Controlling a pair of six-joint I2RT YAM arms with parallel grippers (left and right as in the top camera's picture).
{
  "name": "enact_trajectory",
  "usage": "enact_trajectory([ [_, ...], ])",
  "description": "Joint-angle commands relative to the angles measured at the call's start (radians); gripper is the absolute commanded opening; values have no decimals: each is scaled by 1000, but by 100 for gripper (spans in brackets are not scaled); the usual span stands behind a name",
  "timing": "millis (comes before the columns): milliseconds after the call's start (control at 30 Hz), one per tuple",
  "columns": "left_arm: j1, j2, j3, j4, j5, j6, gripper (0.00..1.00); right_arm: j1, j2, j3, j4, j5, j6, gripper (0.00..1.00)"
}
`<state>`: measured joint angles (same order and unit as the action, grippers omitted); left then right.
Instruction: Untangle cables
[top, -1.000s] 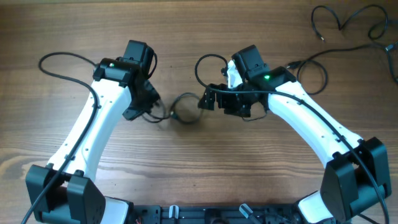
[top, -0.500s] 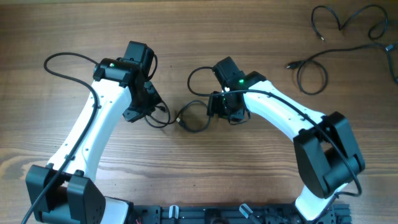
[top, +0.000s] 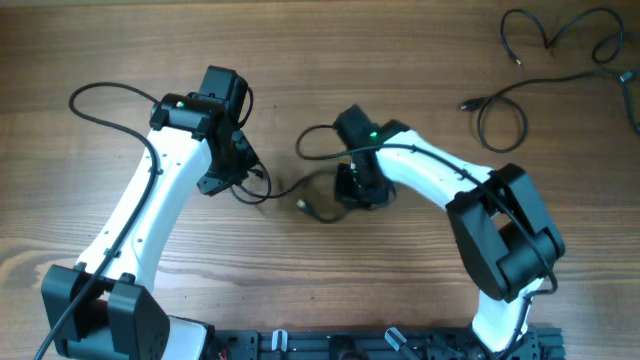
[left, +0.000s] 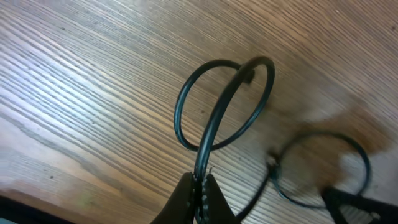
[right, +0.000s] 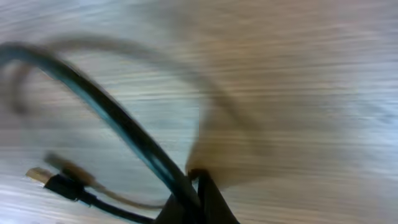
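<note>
Though hidden overhead, left tool (left: 199, 190) and right tool (right: 194, 186) clamped on cables (left: 221, 102) — wrist views only.

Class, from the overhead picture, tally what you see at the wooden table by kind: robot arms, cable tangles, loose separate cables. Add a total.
Robot arms: 2, the left arm and the right arm
Cable tangles: 1, the tangled cable bundle mid-table, strands uncountable
Loose separate cables: 2 clearly seen, the squiggly cable and the looped cable, far right
Total: 5
</note>
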<state>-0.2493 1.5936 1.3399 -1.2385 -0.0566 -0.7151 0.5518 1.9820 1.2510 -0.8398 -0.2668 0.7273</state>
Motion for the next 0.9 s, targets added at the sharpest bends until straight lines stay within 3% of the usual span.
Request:
enact_trajectory([
  [0, -1, -3, -1, -4, -80, 3, 4, -109, -61, 69, -138, 38, -165, 4],
  [200, 1, -3, -1, -35, -79, -60, 4, -180, -303, 85, -327, 197, -190, 4],
  [400, 0, -3, -1, -108, 43, -35, 4, -185, -608, 85, -307, 222, -62, 4],
  [500, 0, -3, -1, -114, 84, -21, 25, -185, -771, 85, -261, 218, -63, 4],
  [567, 0, -3, -1, -109, 120, -21, 43, -185, -806, 85, -262, 218, -71, 4],
  [700, 0, -3, -1, -82, 196, -21, 67, -185, -809, 85, -273, 218, -72, 4],
  [867, -28, -2, -1, -15, 285, -24, 71, -185, -779, 85, -217, 117, -69, 4],
])
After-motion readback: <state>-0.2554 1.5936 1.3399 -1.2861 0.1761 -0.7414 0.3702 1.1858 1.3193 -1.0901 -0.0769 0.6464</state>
